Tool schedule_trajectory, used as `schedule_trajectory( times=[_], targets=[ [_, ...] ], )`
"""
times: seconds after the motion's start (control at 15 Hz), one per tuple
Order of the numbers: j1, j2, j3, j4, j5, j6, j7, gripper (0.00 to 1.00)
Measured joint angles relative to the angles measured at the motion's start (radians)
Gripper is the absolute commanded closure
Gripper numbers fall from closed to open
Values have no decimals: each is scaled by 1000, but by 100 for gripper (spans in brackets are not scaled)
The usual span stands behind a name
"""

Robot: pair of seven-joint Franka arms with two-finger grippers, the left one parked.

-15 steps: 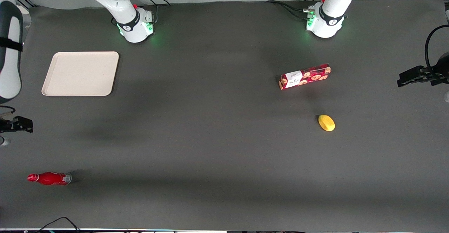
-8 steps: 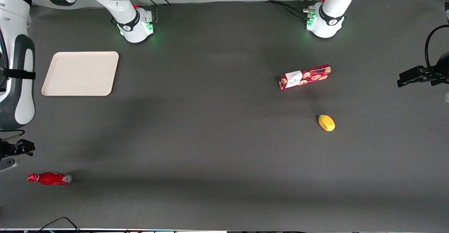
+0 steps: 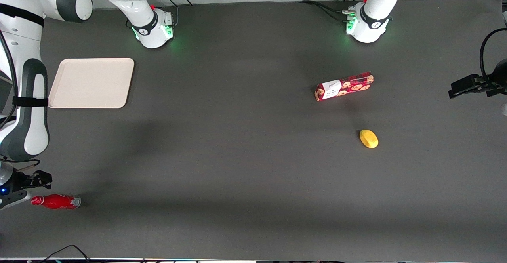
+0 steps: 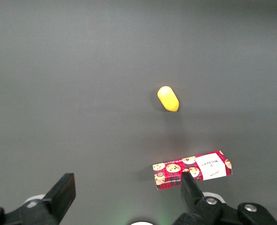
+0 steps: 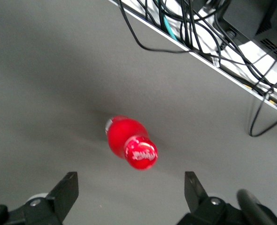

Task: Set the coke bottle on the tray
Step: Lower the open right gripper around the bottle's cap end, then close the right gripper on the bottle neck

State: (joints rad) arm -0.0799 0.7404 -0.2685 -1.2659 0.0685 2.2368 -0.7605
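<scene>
gripper has advanced toward coke bottle | fingers spread apart, above cap, no contact | tray bare, well apart

This looks like a robotics lab: two white arm bases with green status lights are bolted onto a wide table covered in dark grey matting. A bundle of black cables runs along the table edge, probably to equipment, and the few items on the matting lie scattered like test props.
</scene>
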Motion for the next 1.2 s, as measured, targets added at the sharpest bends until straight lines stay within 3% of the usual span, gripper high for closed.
schedule_trajectory(
  times=[0.53,0.67,0.93,1.2],
  targets=[
    [-16,85,-2,94,127,-5,-90,0],
    [-23,96,-2,105,132,-5,-105,12],
    [-26,99,-15,114,134,-6,-116,50],
    [-26,100,-15,116,134,-13,-118,61]
  ],
)
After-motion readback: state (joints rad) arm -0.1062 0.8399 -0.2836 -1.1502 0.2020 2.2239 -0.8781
